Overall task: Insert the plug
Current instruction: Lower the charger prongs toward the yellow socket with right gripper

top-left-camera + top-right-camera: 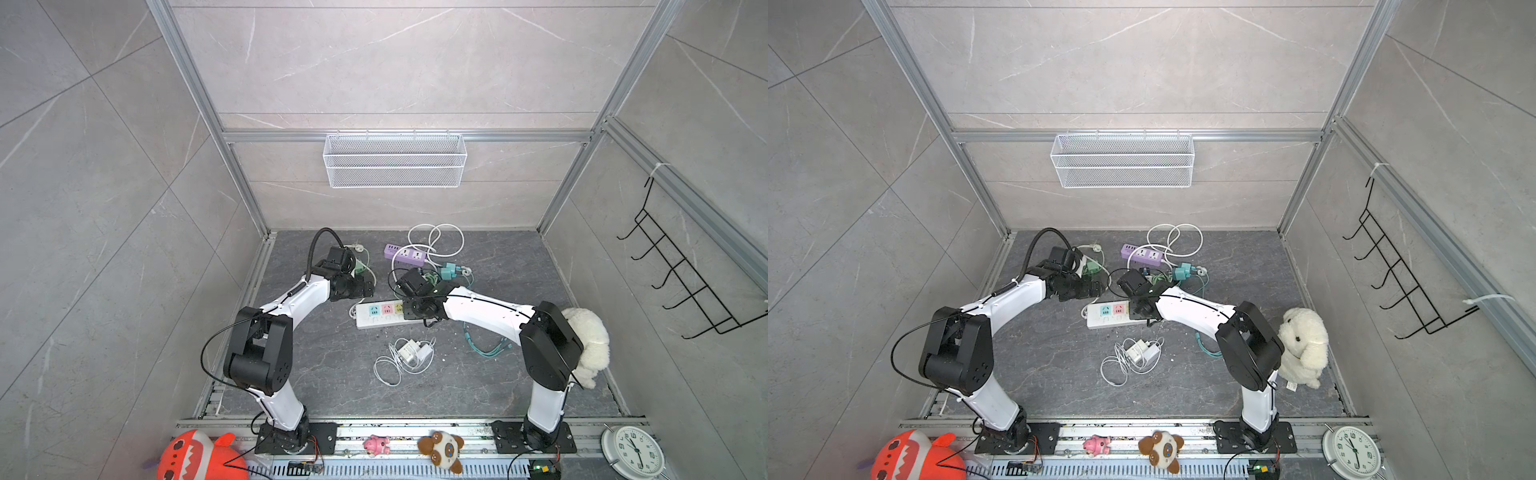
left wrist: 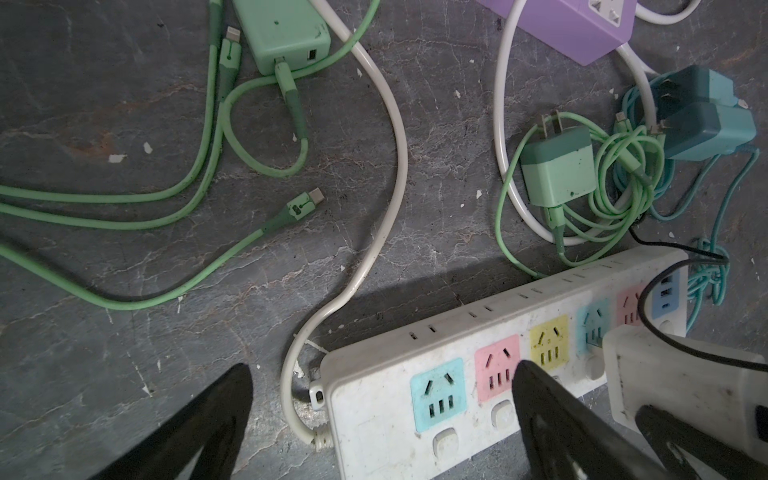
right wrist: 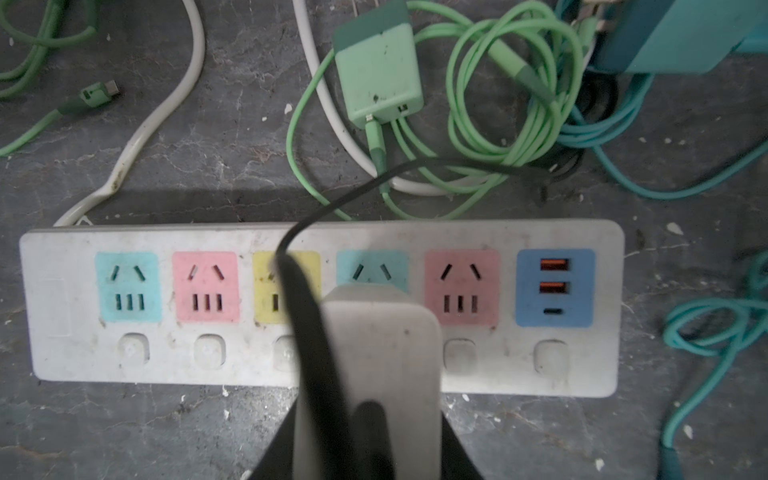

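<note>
right wrist view: keep the white plug (image 3: 386, 332) straight over the middle light blue socket (image 3: 372, 270) on the power strip (image 3: 582, 365) and push down slow. the plug sits low in the middle of the frame, squeezed tight in the right gripper (image 3: 374, 386). the left gripper (image 2: 382, 372) is wide open and holds nothing.

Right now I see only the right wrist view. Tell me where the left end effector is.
Observer: The left end effector is open above the corded end of the white power strip.
Operator: Report what lies on the robot's side of the strip.
Observer: A white charger with its cable loosely coiled, apart from the strip.
Operator: Now the far side, beyond the green charger.
Observer: A purple power strip lies there, sockets facing up.
</note>
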